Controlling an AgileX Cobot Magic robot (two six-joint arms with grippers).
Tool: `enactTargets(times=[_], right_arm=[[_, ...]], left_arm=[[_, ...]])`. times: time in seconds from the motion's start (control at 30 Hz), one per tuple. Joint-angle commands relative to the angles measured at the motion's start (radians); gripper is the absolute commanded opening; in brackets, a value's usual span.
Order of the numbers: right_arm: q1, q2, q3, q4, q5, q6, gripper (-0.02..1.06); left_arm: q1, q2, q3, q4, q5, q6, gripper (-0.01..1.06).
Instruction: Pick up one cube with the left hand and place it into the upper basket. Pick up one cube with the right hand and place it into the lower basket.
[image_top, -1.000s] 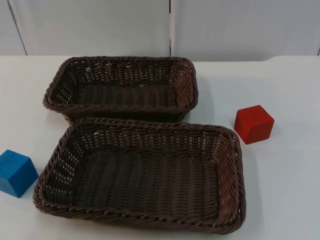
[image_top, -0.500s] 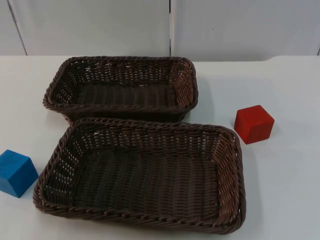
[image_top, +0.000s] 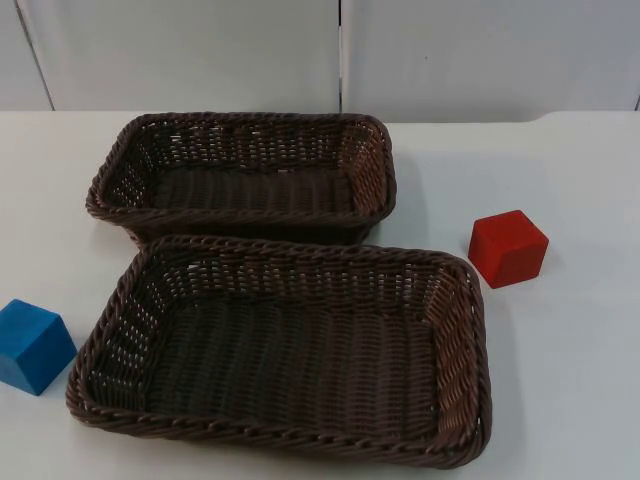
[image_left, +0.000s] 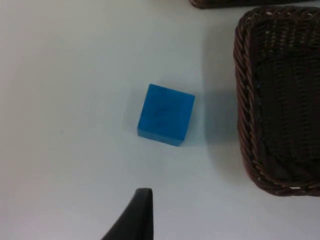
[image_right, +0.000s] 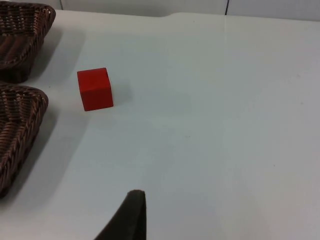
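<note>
The lower basket (image_top: 280, 350), dark brown wicker, sits nearest on the white table (image_top: 580, 380) and holds nothing. The blue cube (image_top: 33, 345) rests on the table just beside this basket's left end, apart from its rim. The red cube (image_top: 508, 248) stands on the table off the basket's far right corner, near but not touching. Behind the lower basket, close to its far rim, lies the upper basket (image_top: 245, 175), also without a cube. Beyond it rises the grey partition wall (image_top: 200, 50).

The left gripper (image_left: 137, 215) hovers above the table close to the blue cube (image_left: 166, 114); whether it is released or clenched cannot be told. The right gripper (image_right: 131, 215) hangs well apart from the red cube (image_right: 94, 88); its state cannot be told either.
</note>
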Motion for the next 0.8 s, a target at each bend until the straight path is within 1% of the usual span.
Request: enactTargets(times=[0.0,0.13,0.33,0.43,0.5,0.53,0.63,0.77], right_arm=[[0.000,-0.003,-0.002,-0.008,-0.007,0.003,1.05],[0.000,-0.003,-0.002,-0.008,-0.007,0.003,1.05],[0.000,-0.003,-0.002,-0.008,-0.007,0.003,1.05],[0.000,-0.003,-0.002,-0.008,-0.007,0.003,1.05],[0.000,-0.003,-0.002,-0.008,-0.007,0.003,1.05],[0.000,-0.003,-0.002,-0.008,-0.007,0.003,1.05],[0.000,-0.003,-0.002,-0.008,-0.007,0.003,1.05],[0.000,-0.003,-0.002,-0.008,-0.007,0.003,1.05]], left_arm=[[-0.004,0.032,-0.007,-0.058,-0.031,0.048,1.05],[-0.004,0.089,-0.007,-0.111,-0.077,0.113,1.05],[-0.004,0.168,-0.007,-0.134,-0.124,0.127,1.05],[-0.004,0.214,-0.007,-0.164,-0.162,0.162,1.05],[-0.004,0.249,-0.007,-0.157,-0.197,0.162,1.05],[-0.004,0.249,-0.007,-0.157,-0.197,0.162,1.05],[-0.004,0.302,-0.007,-0.157,-0.241,0.162,1.05],[-0.004,0.348,-0.007,-0.157,-0.269,0.162,1.05]])
